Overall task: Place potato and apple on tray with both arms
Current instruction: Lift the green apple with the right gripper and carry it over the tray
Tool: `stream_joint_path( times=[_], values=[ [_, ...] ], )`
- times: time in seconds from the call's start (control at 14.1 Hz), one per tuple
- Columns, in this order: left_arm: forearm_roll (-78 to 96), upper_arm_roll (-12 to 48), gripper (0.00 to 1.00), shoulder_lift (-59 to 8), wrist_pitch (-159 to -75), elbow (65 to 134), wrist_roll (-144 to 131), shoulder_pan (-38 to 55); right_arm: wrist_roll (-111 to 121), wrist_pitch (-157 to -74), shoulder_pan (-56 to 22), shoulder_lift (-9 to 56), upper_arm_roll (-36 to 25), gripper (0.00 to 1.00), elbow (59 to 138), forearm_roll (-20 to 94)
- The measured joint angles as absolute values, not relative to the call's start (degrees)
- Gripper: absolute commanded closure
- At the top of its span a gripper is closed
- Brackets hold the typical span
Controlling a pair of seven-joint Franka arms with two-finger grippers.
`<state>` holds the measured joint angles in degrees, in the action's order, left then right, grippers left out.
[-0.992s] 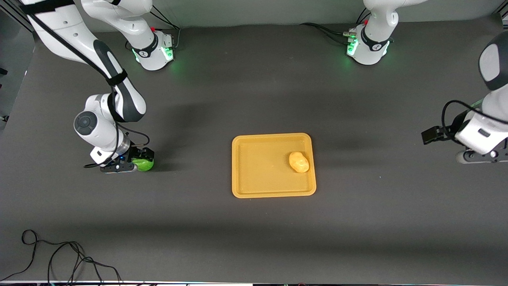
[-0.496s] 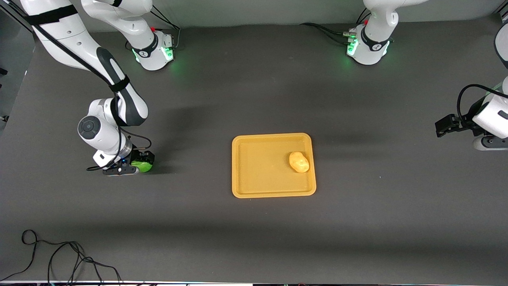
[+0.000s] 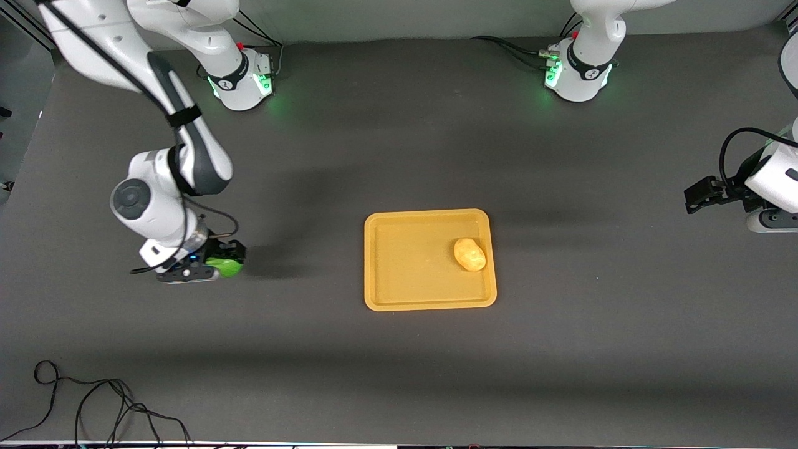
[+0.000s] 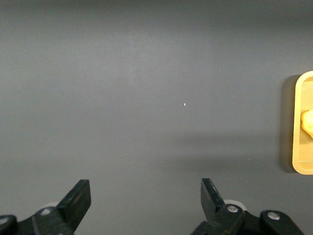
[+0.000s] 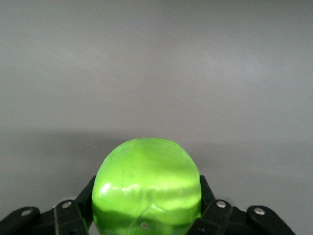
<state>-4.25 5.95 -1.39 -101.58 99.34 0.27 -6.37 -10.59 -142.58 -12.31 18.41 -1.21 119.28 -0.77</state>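
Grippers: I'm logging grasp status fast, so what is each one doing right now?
Left gripper: open, holding nothing, over bare table at the left arm's end.
Right gripper: closed on the apple, toward the right arm's end of the table.

Cut off at the front view's edge: left arm, gripper point(image 3: 773, 219) fingers still in sight there, spread wide in the left wrist view. Mostly covered in the front view by the right gripper point(image 3: 215, 267): apple point(image 3: 228, 267), only a green sliver showing, contact with the tabletop point(image 3: 399, 374) not readable. Clipped by the left wrist view's border: tray point(image 4: 302, 122) and potato point(image 4: 308, 122), only a slice of each in frame.
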Motion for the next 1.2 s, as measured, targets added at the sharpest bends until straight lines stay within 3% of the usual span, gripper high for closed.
stream_joint_path(
  times=[0.43, 0.92, 1.2],
  values=[
    [-4.2, 5.8, 0.0, -1.3, -101.6, 99.4, 0.3, -6.3, -35.9, -134.1, -30.0, 25.0, -1.0, 0.54, 102.3, 1.5],
    [-4.1, 5.8, 0.0, -1.2, -101.6, 100.0, 0.3, -6.1, -52.1, -129.2, -40.8, 44.9, -1.0, 0.54, 75.7, 4.5],
    [-4.1, 5.8, 0.0, -1.2, -101.6, 100.2, 0.3, -6.0, -52.6, -128.6, -41.8, 52.1, -1.1, 0.54, 70.9, 3.1]
  ],
)
